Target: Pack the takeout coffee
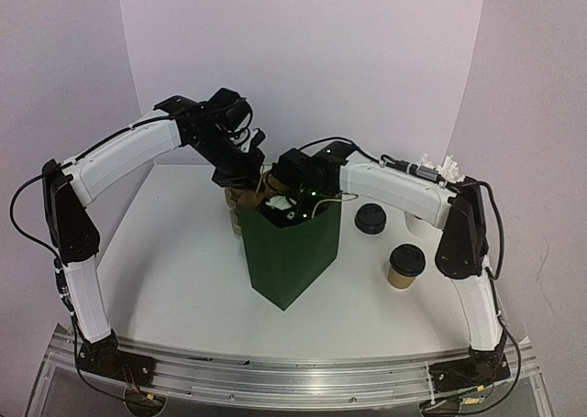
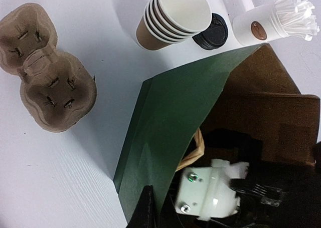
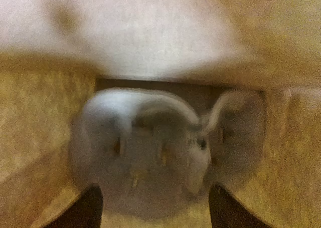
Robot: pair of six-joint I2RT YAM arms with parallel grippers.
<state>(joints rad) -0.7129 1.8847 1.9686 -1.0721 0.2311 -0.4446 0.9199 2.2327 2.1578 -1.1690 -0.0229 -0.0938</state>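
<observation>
Right end effector (image 3: 159,213), fingers apart, is down in the bag (image 1: 293,252) above a blurred round thing (image 3: 160,163). Left end effector (image 1: 238,171) pinches the bag's rear rim. A lidded coffee (image 1: 404,266) stands right of the bag.

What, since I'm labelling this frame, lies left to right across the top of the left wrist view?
pulp cup carrier → stack of brown paper cups → black lids → white cup of wrapped sticks
</observation>
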